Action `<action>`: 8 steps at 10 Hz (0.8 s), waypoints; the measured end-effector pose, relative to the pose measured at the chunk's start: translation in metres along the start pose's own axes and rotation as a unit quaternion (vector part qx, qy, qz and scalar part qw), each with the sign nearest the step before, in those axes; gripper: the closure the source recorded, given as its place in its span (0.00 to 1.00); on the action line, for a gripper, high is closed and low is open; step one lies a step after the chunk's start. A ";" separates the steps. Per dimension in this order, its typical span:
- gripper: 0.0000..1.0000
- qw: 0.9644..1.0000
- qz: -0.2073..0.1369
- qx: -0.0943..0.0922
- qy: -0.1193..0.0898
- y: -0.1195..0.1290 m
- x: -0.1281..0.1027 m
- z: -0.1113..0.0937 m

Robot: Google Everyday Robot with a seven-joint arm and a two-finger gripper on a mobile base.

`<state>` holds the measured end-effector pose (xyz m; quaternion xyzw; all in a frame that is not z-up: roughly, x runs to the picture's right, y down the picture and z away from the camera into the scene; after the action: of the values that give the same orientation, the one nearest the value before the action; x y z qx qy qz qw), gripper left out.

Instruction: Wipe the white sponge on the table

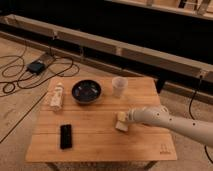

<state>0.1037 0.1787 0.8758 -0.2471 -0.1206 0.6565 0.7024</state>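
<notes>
The white sponge [120,122] is a small cream block on the light-wood table [95,142], right of the middle. My gripper [126,120] comes in from the right on a white arm and sits right at the sponge, pressing it to the tabletop. The gripper end covers the sponge's right side.
A dark bowl [86,91] stands at the back middle. A translucent cup [118,86] is to its right. A white bottle with a label [56,95] lies at the left. A black phone [65,136] lies at the front left. Cables and a box lie on the floor to the left.
</notes>
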 end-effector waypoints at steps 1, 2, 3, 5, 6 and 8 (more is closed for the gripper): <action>1.00 1.000 -0.003 -0.003 -0.002 0.006 -0.005 0.006; 1.00 1.000 -0.005 -0.006 -0.004 0.010 -0.008 0.011; 1.00 1.000 -0.008 -0.009 -0.004 0.015 -0.011 0.015; 1.00 1.000 -0.016 -0.021 -0.005 0.031 -0.018 0.027; 1.00 0.999 -0.018 -0.026 -0.004 0.039 -0.019 0.031; 1.00 0.999 -0.026 -0.047 0.001 0.065 -0.016 0.039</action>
<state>0.0262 0.1714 0.8784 -0.2771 -0.1570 0.6312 0.7072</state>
